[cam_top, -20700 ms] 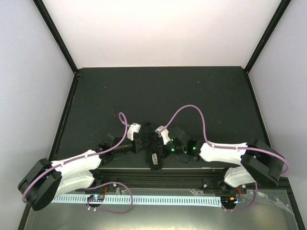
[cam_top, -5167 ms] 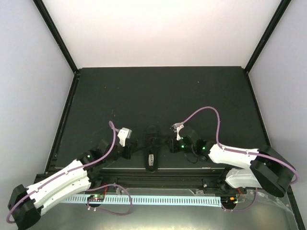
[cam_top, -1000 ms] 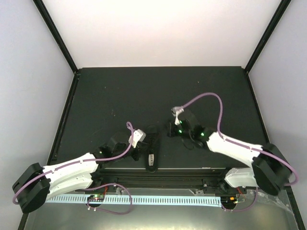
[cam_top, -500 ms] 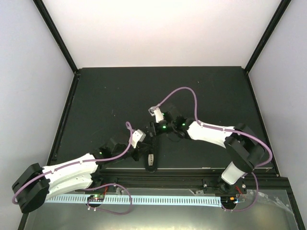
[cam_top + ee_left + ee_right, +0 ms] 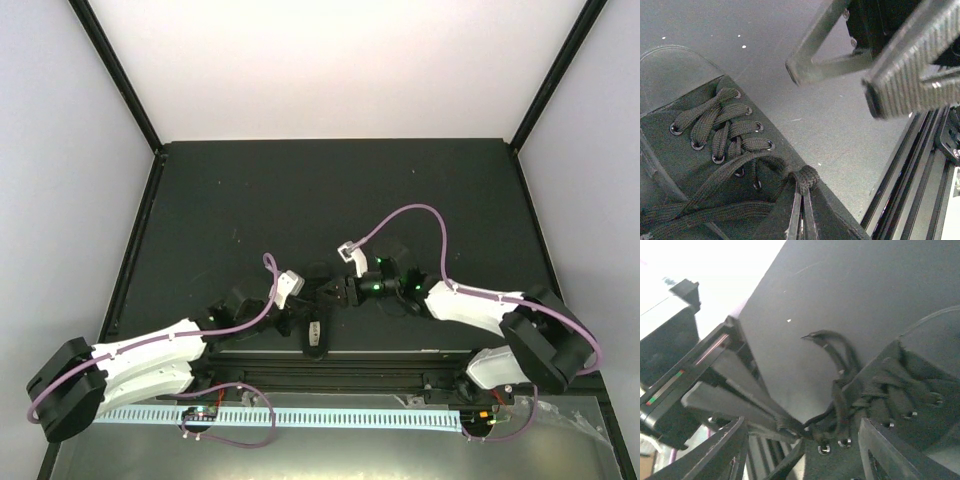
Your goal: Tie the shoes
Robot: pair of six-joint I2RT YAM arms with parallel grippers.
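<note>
The small black shoe (image 5: pixel 315 328) lies near the table's front edge, with a pale patch at its near end. In the left wrist view its laced upper (image 5: pixel 715 135) fills the lower left. My left gripper (image 5: pixel 801 200) is shut on a black lace (image 5: pixel 810 177) pulled out from the shoe's side. My right gripper (image 5: pixel 332 291) hovers open just beyond the shoe; its ribbed fingers (image 5: pixel 900 75) show wide apart. In the right wrist view the open right gripper (image 5: pixel 805 455) straddles the shoe's eyelets (image 5: pixel 842 442), and a loose lace (image 5: pixel 835 347) curls onto the table.
A metal rail (image 5: pixel 330 365) runs along the table's front edge, right beside the shoe. Black frame posts (image 5: pixel 120 80) stand at the back corners. A pale slotted cable duct (image 5: pixel 330 415) lies in front of the arm bases.
My right gripper has opened, swung left over the shoe, then moved back a little to the right. The left gripper has stayed shut on the lace, shifting and turning a little.
</note>
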